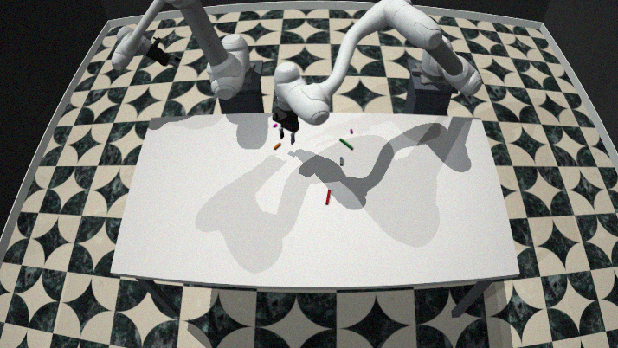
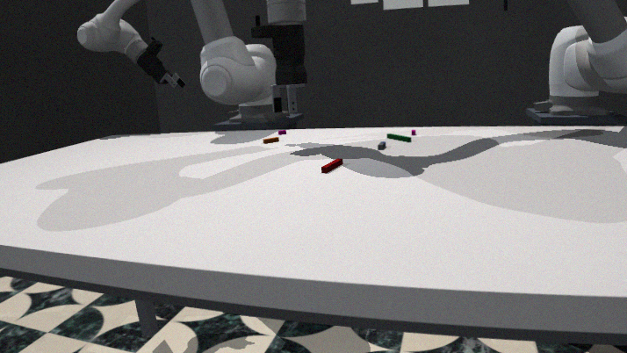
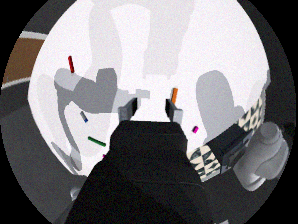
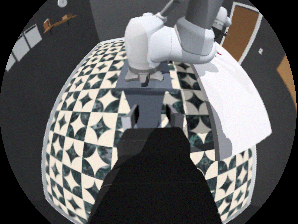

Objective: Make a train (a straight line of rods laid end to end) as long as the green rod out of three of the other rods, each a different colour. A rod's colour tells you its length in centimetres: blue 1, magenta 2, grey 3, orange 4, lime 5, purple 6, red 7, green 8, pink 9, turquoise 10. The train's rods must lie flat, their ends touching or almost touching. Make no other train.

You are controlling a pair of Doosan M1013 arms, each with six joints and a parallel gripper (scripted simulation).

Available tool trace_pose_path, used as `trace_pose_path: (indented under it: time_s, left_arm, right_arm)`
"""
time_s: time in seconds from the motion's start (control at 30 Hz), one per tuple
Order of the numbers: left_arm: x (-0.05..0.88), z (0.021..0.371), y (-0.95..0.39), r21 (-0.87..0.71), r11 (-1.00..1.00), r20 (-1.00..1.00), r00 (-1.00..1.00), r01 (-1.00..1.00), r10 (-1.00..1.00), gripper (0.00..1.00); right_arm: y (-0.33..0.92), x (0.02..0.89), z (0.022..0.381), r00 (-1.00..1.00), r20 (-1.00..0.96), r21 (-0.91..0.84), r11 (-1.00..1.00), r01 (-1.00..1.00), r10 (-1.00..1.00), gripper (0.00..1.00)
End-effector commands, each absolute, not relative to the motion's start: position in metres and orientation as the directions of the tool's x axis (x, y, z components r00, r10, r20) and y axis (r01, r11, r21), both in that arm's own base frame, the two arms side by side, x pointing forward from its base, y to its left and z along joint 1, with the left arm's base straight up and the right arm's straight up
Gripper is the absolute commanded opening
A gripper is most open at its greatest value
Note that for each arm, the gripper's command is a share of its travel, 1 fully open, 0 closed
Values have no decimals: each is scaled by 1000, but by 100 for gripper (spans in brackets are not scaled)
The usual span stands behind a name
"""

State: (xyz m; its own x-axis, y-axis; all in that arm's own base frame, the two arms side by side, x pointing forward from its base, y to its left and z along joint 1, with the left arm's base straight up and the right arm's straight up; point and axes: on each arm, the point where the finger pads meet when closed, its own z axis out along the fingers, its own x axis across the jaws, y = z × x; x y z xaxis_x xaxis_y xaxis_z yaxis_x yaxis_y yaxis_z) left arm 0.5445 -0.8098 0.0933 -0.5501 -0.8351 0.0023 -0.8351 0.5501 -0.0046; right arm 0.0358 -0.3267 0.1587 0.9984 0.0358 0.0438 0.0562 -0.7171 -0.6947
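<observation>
Under dim light, the patterned floor (image 1: 299,312) (image 2: 246,325) (image 3: 200,155) (image 4: 100,125) surrounds your white desk (image 1: 173,216) (image 2: 263,219) (image 3: 240,50) (image 4: 240,105), whose flat top is crossed by broad shadows that could muddle rod edges. Your left gripper (image 1: 286,136) (image 2: 285,100) (image 3: 151,103) is above the desk near the orange rod, fingers wide and empty; your right gripper (image 1: 175,61) (image 2: 177,81) (image 4: 152,110) is off to the side, fingers also wide and empty.

The green rod (image 1: 346,144) (image 2: 399,138) (image 3: 96,141) is your length guide; leave it alone. The orange rod (image 1: 277,146) (image 2: 270,140) (image 3: 174,95) lies flat, well apart from the grey rod (image 1: 342,163) (image 2: 380,147) (image 3: 83,115) and blue rod (image 1: 341,158) (image 2: 383,143) (image 3: 86,120), which look end to end. 4 + 3 + 1 makes 8, so orange likely comes next. Expect it light, stiff and perhaps slick: pinch its long sides at the middle, squarely, or it may twist. The blue rod, smallest, would shift at a nudge.
</observation>
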Motion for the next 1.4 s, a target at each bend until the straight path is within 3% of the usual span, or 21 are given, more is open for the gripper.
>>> trace_pose_path:
  time_s: [0.0, 0.1, 0.13, 1.37]
  left_arm:
    - [525, 90, -847, 1, 619, -1, -619, -786, -786, 100]
    - [515, 88, -863, 1, 648, -1, -648, -762, -762, 100]
    - [515, 88, -863, 1, 648, -1, -648, -762, -762, 54]
    - [516, 83, -862, -1, 644, 0, -644, -765, -765, 54]
  right_arm:
    - [-323, 33, 159, 999, 38, -706, -706, 52, 36, 100]
    - [-323, 33, 159, 999, 38, -706, -706, 52, 36, 100]
    - [-323, 33, 159, 999, 38, -706, -706, 52, 36, 100]
    - [-323, 33, 159, 999, 38, -706, -706, 52, 36, 100]
